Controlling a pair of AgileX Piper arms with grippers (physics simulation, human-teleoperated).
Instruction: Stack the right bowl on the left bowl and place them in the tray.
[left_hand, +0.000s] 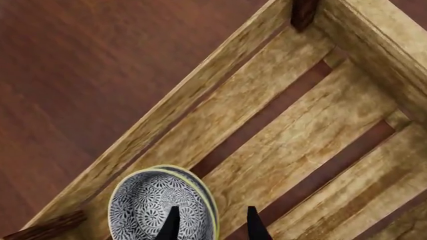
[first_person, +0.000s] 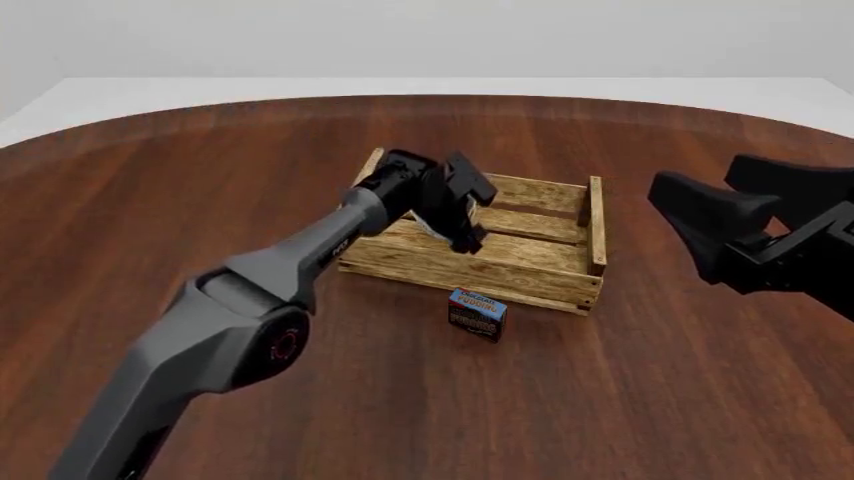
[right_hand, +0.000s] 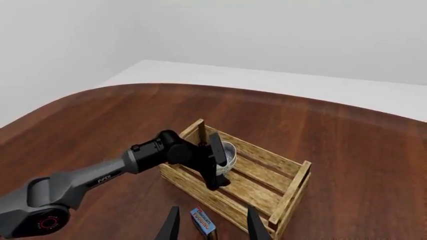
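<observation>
The two bowls (left_hand: 157, 205) are nested, patterned grey-white with a yellow-green rim, and rest on the slats in a corner of the tray (left_hand: 200, 95). My left gripper (left_hand: 213, 225) is open, with its fingers on either side of the stack's rim. From the front, the left gripper (first_person: 467, 235) reaches down into the left part of the tray (first_person: 534, 285) and hides most of the bowls (first_person: 427, 222). My right gripper (first_person: 694, 178) hangs open and empty in the air, well to the right of the tray. The right wrist view shows the bowls (right_hand: 229, 152) inside the tray (right_hand: 293, 185).
A small dark carton with a blue top (first_person: 477, 312) stands on the brown wooden table (first_person: 641, 400) just in front of the tray's near wall. The tray's right half holds nothing. Raised corner posts (first_person: 594, 190) stick up at the tray's corners.
</observation>
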